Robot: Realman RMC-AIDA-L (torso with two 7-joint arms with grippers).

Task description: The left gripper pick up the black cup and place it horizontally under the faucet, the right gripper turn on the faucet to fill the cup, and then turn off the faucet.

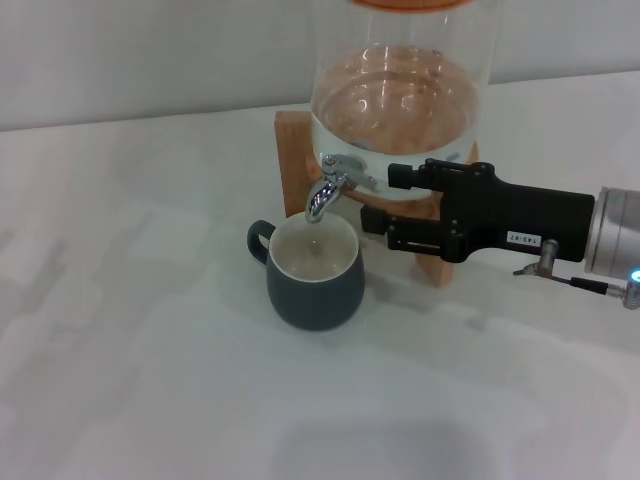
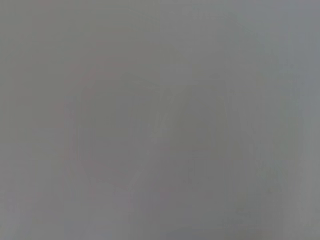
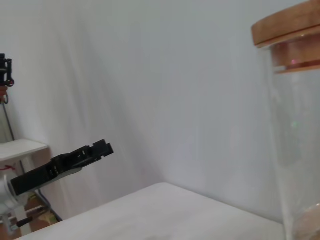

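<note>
Right gripper (image 1: 377,200) at centre right of the head view: fingers (image 1: 410,176) parted, gripping nothing, tips just right of the faucet (image 1: 335,183); contact with its lever cannot be confirmed. Black cup (image 1: 314,273) stands upright on the white table (image 1: 150,380), centre frame, directly under the spout, handle toward the left. Glass dispenser (image 1: 395,100) sits on a wooden stand (image 1: 292,150) behind. Left gripper (image 3: 80,157) hangs far off in the right wrist view, lower left; finger state cannot be determined.
</note>
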